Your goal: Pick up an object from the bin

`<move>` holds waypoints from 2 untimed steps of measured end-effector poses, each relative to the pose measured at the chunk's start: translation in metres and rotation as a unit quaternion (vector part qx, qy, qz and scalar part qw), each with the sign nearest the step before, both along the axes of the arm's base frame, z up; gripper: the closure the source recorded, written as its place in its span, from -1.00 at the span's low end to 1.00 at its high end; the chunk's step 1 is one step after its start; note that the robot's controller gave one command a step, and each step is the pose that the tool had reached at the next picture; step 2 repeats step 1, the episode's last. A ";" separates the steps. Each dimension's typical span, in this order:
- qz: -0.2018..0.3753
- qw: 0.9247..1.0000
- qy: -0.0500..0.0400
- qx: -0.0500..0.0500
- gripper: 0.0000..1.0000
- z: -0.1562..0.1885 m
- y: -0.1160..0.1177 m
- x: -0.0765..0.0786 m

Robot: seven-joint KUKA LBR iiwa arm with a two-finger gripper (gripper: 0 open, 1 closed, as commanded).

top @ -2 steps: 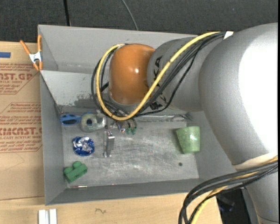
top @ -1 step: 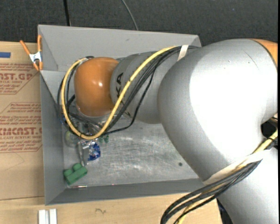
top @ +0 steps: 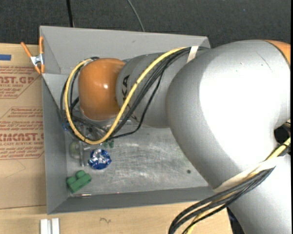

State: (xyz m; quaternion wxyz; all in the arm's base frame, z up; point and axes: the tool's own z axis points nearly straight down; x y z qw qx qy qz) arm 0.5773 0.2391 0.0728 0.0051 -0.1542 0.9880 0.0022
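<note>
Where the arm (top: 224, 106) reaches in: scuffed grey metal bin (top: 151, 155).
Near corner: green plastic block (top: 78, 180), blue-and-white crumpled ball (top: 99, 159).
Gripper (top: 88, 139): mostly under orange cover (top: 100, 89); open or closed, cannot tell.

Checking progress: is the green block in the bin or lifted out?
In: the green block lies on the bin floor near a corner, nothing gripping it.

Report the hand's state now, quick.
Hand: cannot be told whether open or closed. It is low at the left side of the grey metal bin, next to a small blue-and-white crumpled ball.
</note>
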 end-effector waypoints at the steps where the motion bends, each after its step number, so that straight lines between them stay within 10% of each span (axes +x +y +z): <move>1: 0.035 0.999 -0.001 -0.001 1.00 0.154 -0.002 0.012; 2: 0.035 0.999 -0.001 -0.001 1.00 0.154 -0.002 0.012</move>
